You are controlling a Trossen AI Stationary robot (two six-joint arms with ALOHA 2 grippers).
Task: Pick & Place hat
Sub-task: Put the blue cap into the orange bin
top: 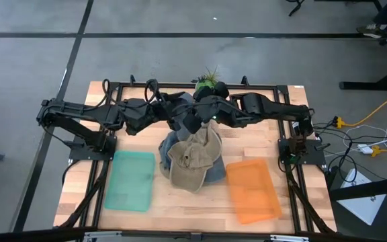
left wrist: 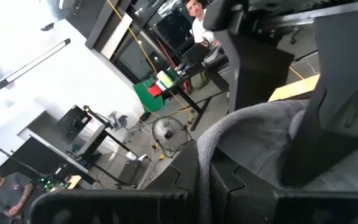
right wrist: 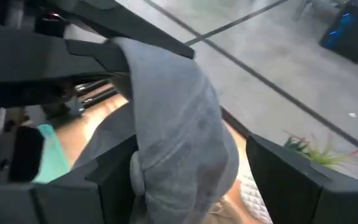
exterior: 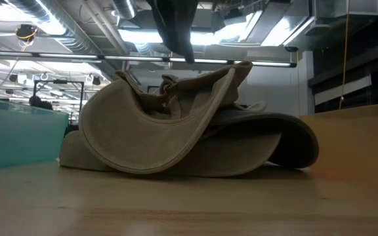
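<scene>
A grey hat (right wrist: 179,130) hangs in the air over the table's middle, with my left gripper (right wrist: 104,53) shut on it. My right gripper (right wrist: 191,186) is open; its two fingers stand on either side of the hanging hat, and I see no grip. Both grippers meet above the pile in the high view, the left (top: 182,115) and the right (top: 195,122). Below them lies a pile of hats: a tan hat (top: 193,160) on top, its brim (exterior: 143,141) resting on the wood, over blue-grey hats (top: 168,142). My left gripper pinches the grey hat's upper edge (right wrist: 128,48) between its two fingers, which come at it about level from the table's left. The hat hangs slack below the fingers. Its seamed rim (left wrist: 205,146) shows right in front of the left wrist camera.
A green tray (top: 130,180) lies near the front left and an orange tray (top: 252,191) near the front right, with the hat pile between them. A small plant (top: 210,77) stands at the far edge. People show in the room beyond the table.
</scene>
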